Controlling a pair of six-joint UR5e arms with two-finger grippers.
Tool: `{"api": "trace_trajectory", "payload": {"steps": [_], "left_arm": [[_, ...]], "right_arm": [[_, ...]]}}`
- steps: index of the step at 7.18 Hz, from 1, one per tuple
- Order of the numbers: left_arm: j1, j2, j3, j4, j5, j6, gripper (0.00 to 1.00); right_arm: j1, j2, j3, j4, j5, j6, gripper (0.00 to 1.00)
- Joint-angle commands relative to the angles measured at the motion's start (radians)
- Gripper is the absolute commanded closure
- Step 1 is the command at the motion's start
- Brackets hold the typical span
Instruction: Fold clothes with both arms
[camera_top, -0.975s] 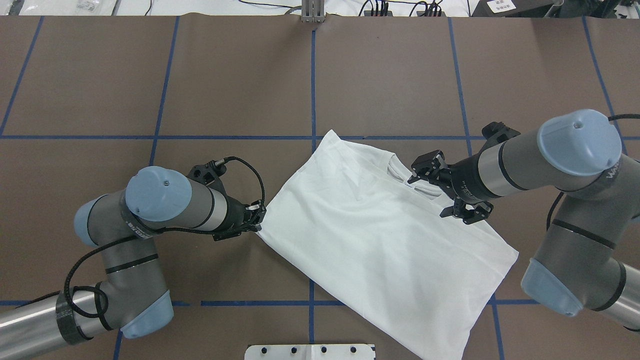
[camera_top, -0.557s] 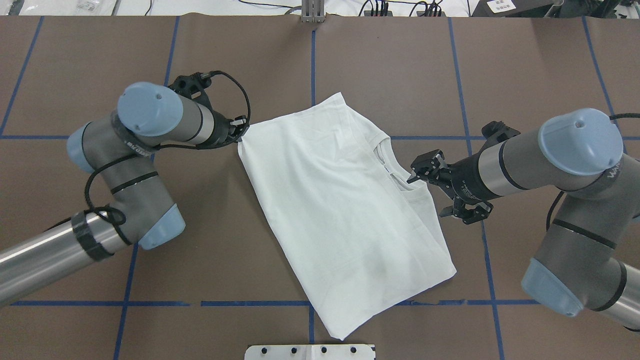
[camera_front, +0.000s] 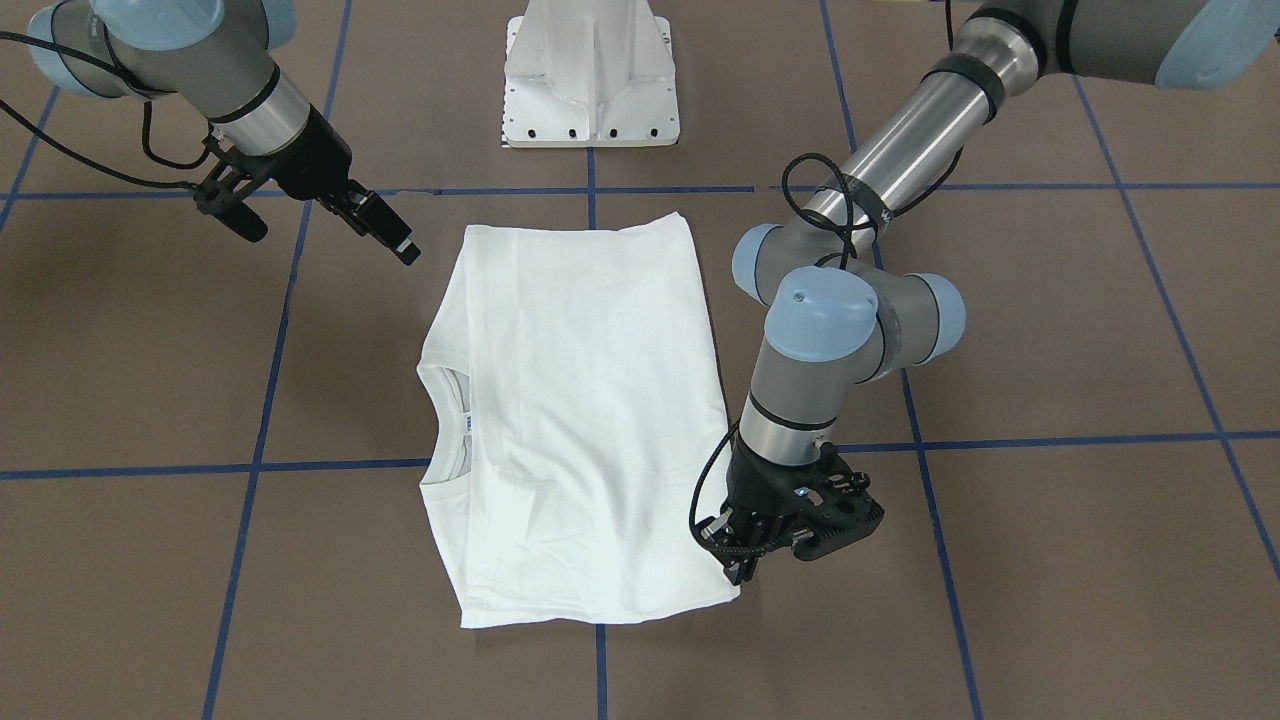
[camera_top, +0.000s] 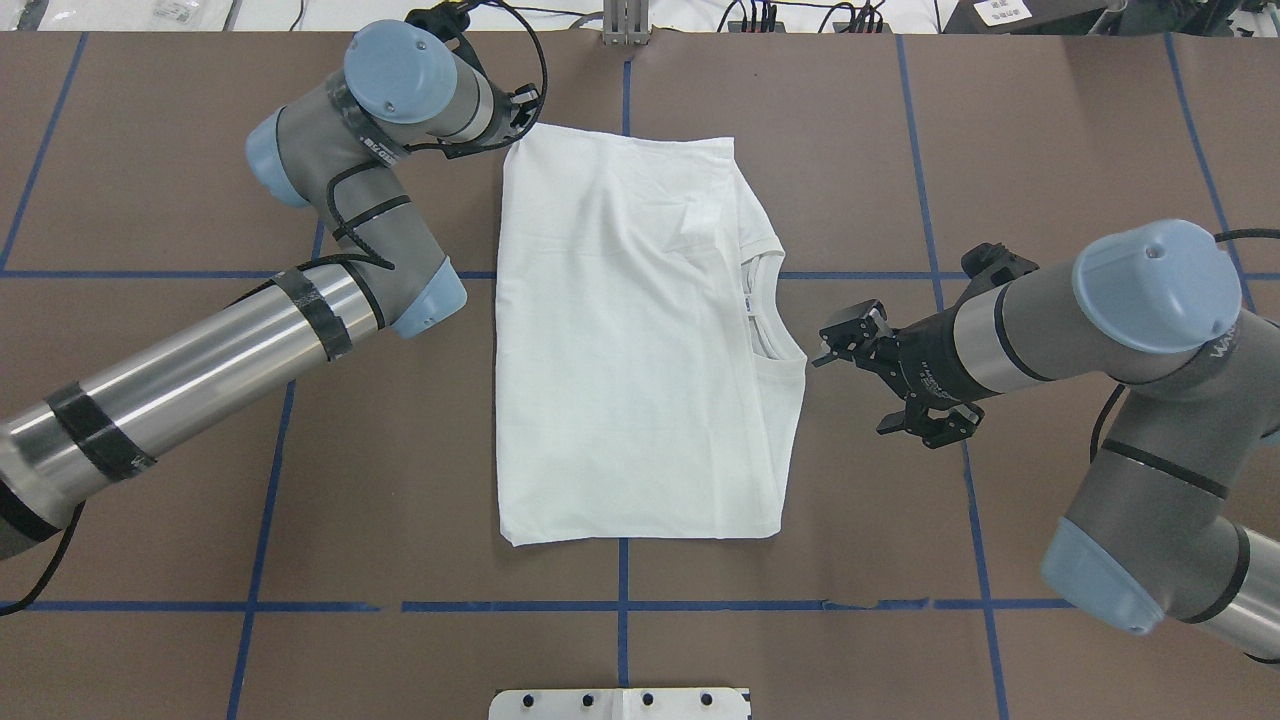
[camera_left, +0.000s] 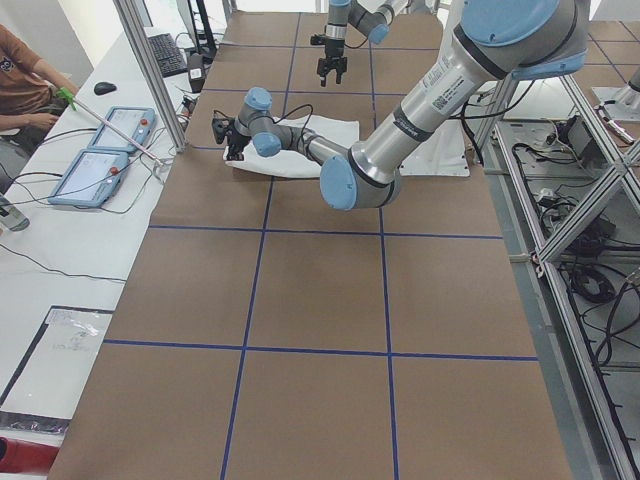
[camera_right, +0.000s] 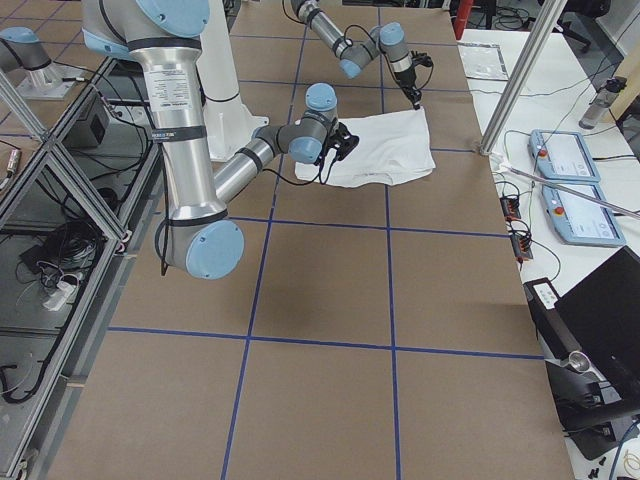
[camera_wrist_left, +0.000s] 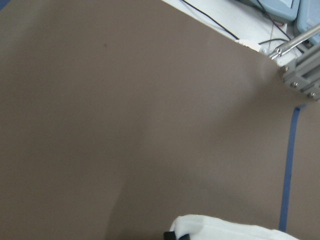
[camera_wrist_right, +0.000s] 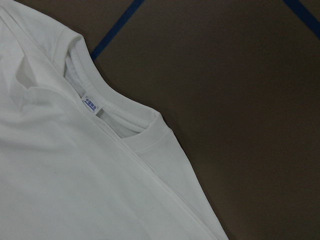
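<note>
The white T-shirt (camera_top: 640, 350) lies folded in a flat rectangle on the brown table, plain side up, with no black text showing. Its ribbed collar (camera_wrist_right: 125, 120) and small neck label (camera_wrist_right: 91, 104) face my right arm. My left gripper (camera_top: 520, 108) is shut on the shirt's far left corner, low at the table; that corner also shows in the front-facing view (camera_front: 735, 572) and as a white fold in the left wrist view (camera_wrist_left: 230, 230). My right gripper (camera_top: 862, 388) is open and empty, just right of the collar and not touching the cloth; it also shows in the front-facing view (camera_front: 320, 235).
The white pedestal base (camera_front: 590, 80) stands at the table's near edge behind the shirt. Blue tape lines (camera_top: 930, 200) grid the brown surface. A metal post (camera_top: 626, 25) and cables stand at the far edge. An operator (camera_left: 25, 80) sits by control pads (camera_right: 570, 160) beyond it.
My left gripper has pulled the shirt's corner toward the far edge, which swung the shirt round until it lies square to the tape lines. The right gripper has stayed open in place.
</note>
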Motion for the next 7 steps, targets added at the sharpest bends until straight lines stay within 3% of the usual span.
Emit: {"api": "trace_trajectory", "payload": {"steps": [1, 2, 3, 5, 7], "left_arm": [[-0.022, 0.005, -0.071, -0.003, -0.035, 0.007, 0.31], [-0.028, 0.078, -0.184, 0.014, -0.136, 0.001, 0.31], [-0.036, 0.144, -0.277, 0.041, -0.146, 0.003, 0.31], [-0.036, 0.168, -0.307, 0.046, -0.146, 0.004, 0.31], [-0.036, 0.185, -0.316, 0.046, -0.146, 0.004, 0.31]], "right_arm": [[-0.030, -0.001, 0.000, 0.001, -0.023, 0.003, 0.00], [-0.108, -0.002, 0.003, 0.001, -0.149, 0.016, 0.00], [-0.222, -0.004, 0.005, -0.005, -0.326, 0.087, 0.00], [-0.358, -0.002, -0.012, -0.019, -0.484, 0.218, 0.00], [-0.407, 0.071, -0.067, -0.121, -0.559, 0.223, 0.01]]}}
